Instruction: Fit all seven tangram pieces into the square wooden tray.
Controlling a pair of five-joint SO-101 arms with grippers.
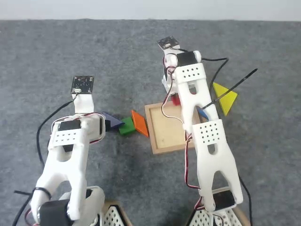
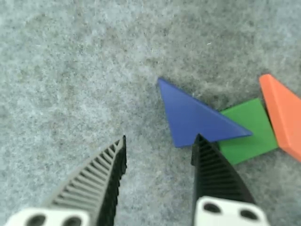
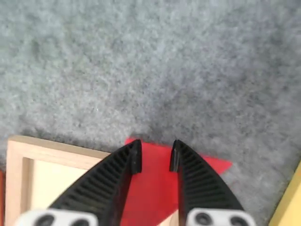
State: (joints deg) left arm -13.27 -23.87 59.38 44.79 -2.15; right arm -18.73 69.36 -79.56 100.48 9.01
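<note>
The square wooden tray [image 1: 164, 141] lies mid-table. A dark blue triangle [image 2: 193, 117] rests on the carpet to its left, overlapping a green square [image 2: 247, 132] that sits beside an orange piece [image 2: 282, 115]. My left gripper [image 2: 161, 141] hangs open just above the blue triangle, one fingertip over its edge. A red triangle [image 3: 160, 183] lies at the tray's far rim [image 3: 28, 148]. My right gripper [image 3: 155, 150] is right above it, the jaws a narrow gap apart and red showing between them. A yellow triangle [image 1: 225, 98] and a small blue piece [image 1: 203, 113] lie right of the tray.
Grey carpet covers the whole table. The right arm stretches over the tray's right half and hides part of it. A black cable [image 1: 235, 84] runs across the yellow triangle. The arm bases stand at the near edge.
</note>
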